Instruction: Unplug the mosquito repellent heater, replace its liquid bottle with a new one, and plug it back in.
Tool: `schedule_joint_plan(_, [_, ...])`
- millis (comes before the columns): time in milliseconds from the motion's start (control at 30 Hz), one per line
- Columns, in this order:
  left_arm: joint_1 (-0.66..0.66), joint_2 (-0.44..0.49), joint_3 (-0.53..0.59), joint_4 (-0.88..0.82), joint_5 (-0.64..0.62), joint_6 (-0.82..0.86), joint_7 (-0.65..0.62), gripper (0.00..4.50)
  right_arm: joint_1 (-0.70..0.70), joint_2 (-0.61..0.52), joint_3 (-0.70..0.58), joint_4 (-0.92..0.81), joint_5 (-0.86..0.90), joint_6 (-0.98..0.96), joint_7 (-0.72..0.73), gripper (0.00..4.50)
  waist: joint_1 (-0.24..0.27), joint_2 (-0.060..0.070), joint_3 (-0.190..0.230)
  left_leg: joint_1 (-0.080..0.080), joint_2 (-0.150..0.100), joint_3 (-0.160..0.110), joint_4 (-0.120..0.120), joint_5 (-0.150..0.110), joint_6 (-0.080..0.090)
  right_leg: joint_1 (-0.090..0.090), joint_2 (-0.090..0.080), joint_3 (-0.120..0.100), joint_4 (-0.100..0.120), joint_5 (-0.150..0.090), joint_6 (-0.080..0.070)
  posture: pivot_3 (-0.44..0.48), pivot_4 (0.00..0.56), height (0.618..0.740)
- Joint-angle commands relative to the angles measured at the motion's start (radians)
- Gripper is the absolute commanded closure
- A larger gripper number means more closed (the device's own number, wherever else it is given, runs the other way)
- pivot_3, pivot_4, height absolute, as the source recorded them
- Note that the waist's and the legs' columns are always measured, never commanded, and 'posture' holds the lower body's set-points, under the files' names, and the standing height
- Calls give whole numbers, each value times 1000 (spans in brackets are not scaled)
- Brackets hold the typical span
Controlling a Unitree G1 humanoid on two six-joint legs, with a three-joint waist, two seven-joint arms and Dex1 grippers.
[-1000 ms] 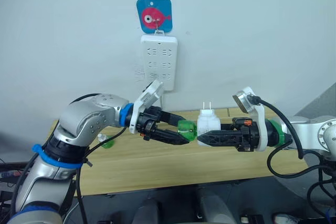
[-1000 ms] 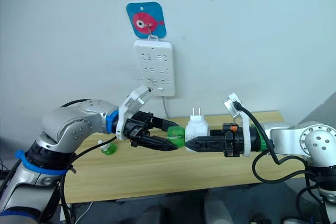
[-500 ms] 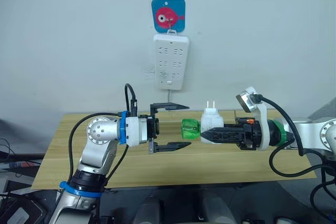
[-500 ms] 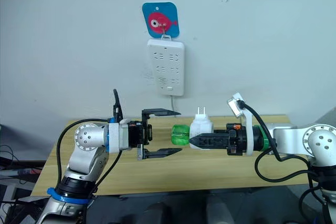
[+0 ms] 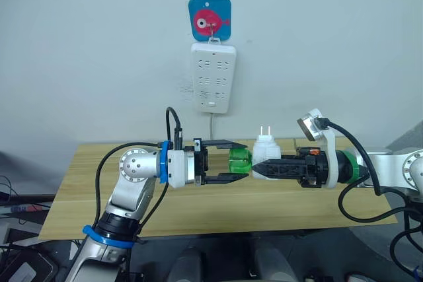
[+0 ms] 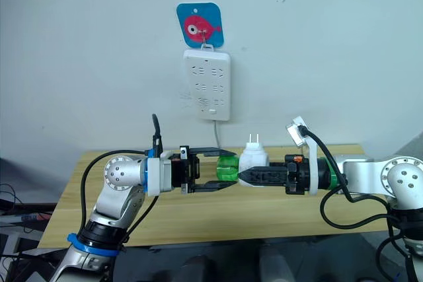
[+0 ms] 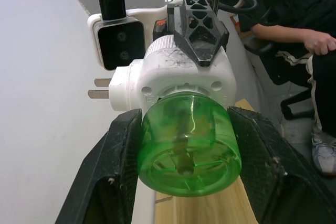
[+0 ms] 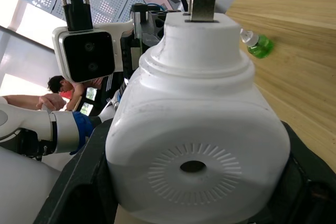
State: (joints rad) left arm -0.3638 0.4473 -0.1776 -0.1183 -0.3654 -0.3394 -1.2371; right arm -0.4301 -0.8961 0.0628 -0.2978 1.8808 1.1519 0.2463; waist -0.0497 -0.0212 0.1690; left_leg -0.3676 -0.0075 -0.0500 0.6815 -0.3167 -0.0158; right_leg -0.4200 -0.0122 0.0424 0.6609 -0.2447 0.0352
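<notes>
The mosquito repellent heater [image 5: 266, 152], a smooth rounded white plastic unit, is held above the wooden tabletop [image 5: 218, 206], clamped between the black fingers of the right gripper [image 5: 259, 170]. Its two flat metal prongs point upward. Its liquid bottle [image 5: 239, 162], translucent green plastic with a round base, projects sideways from the heater toward the left arm. The left wrist view shows a dark wick running along its centre. The left gripper [image 5: 236, 162] has its two black fingers [image 7: 118, 171] closed against opposite sides of the bottle, in contact with the green wall. The new one [image 8: 257, 44], a small green bottle with a white cap, lies on the light wood-grain tabletop, well apart from the heater. A long white power strip [image 5: 213, 78] hangs on the wall beneath a blue square hook plate [image 5: 210, 19] bearing a pink fish.
</notes>
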Motion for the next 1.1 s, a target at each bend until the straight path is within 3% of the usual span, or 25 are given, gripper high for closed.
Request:
schedule_joint_plan(33, [-54,63,-5,-53,-79,216,-3,2279,-14,-1,-16,-36,26,2,22,1479,-2,0,0,0,0,0,0,0,0,0,0,0,0,0,0,-116,145,730])
schedule_joint_plan(133, [-186,158,-19,-88,-253,764,94,2279,-19,-6,-17,-44,15,11,39,1479,-3,-1,1,0,0,0,0,0,0,0,5,-1,0,0,0,-105,148,730])
schedule_joint_plan(233, [-369,195,23,16,-551,1297,129,2279,-25,-8,-13,-49,11,16,50,1479,-6,-2,1,-1,0,-2,1,0,0,0,7,-2,1,-1,2,-99,149,730])
schedule_joint_plan(300, [-446,205,26,77,-631,1456,82,2279,-31,-8,-6,-51,7,22,59,1479,-12,-2,1,0,0,-1,1,0,0,0,8,-3,1,-3,5,-102,150,730])
schedule_joint_plan(367, [-472,206,19,95,-637,1496,46,2279,-34,-6,-1,-47,12,22,58,1479,-21,-2,1,0,0,-1,0,0,0,0,8,-3,1,-3,5,-102,150,730])
schedule_joint_plan(433, [-455,210,6,67,-587,1436,22,2279,-37,-3,2,-40,21,16,49,1479,-29,-2,2,0,1,-1,-1,0,1,-1,8,-2,1,-1,1,-102,150,730])
schedule_joint_plan(467, [-440,209,6,45,-563,1396,16,1559,-38,-4,3,-35,29,12,43,1479,-32,-2,2,0,1,-1,-2,0,1,-2,8,-2,1,-1,1,-113,154,730])
schedule_joint_plan(533, [-405,191,35,2,-528,1314,35,1036,-36,-5,2,-31,43,4,32,1479,-33,-2,2,0,2,-1,-2,0,0,-3,4,0,1,-1,0,-114,155,730])
schedule_joint_plan(633, [-302,169,75,-78,-392,1036,37,109,-25,-11,-5,-30,61,-1,19,1479,-32,-1,2,0,2,-2,-2,0,0,-3,2,0,2,-2,-1,-119,154,730])
schedule_joint_plan(767, [-111,154,123,-146,-213,641,8,71,-8,-23,-18,-29,69,-3,13,1479,-30,-1,2,1,1,0,-2,0,-1,-2,0,2,1,-1,-1,-121,154,730])
schedule_joint_plan(833, [-23,139,155,-162,-183,505,-9,71,-5,-25,-21,-28,68,-5,13,1479,-30,-1,2,0,1,0,-2,0,-1,-2,0,2,1,-1,-1,-122,159,730])
schedule_joint_plan(1100, [100,100,144,-165,-126,256,-28,71,-9,-25,-21,-24,69,-5,10,1479,-6,-2,2,0,0,1,0,0,0,0,-1,1,0,-1,-1,-116,158,730])
